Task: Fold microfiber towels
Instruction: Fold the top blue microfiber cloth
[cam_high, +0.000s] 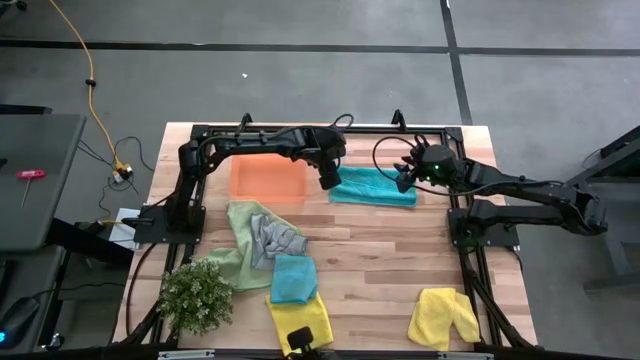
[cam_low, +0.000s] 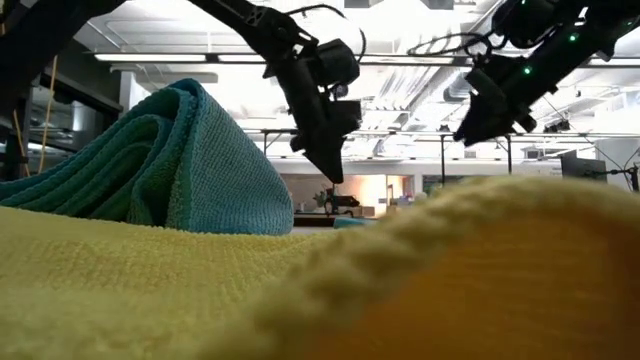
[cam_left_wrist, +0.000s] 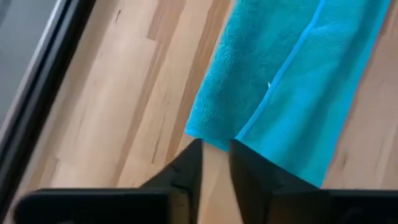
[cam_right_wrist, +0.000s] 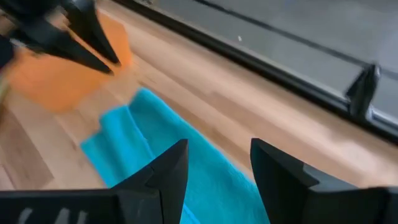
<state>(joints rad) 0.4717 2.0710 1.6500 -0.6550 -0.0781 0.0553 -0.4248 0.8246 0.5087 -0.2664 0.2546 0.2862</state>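
A yellow towel (cam_low: 300, 300) lies right against the low camera and fills the bottom of that view, with a rumpled teal towel (cam_low: 170, 160) humped just behind it. From above, these sit at the table's (cam_high: 380, 250) near edge: the teal one (cam_high: 293, 278) rests partly on the yellow one (cam_high: 298, 318), with a grey towel (cam_high: 275, 238) and a green towel (cam_high: 240, 245) bunched just beyond them, and a plant (cam_high: 197, 297) at the left corner. A second yellow towel (cam_high: 443, 317) lies apart at the near right. At the far side, a folded blue towel (cam_high: 373, 186) lies flat beside an orange tray (cam_high: 267, 180). The left claw (cam_high: 328, 180) hangs over the blue towel's left end, its fingers (cam_left_wrist: 186, 171) drawn nearly together with only a thin gap, empty, just clear of the cloth's corner (cam_left_wrist: 208, 134). The right claw (cam_high: 404, 178) hovers above the towel's right end, fingers (cam_right_wrist: 168, 168) spread apart and holding nothing, the blue cloth (cam_right_wrist: 155, 155) below them.
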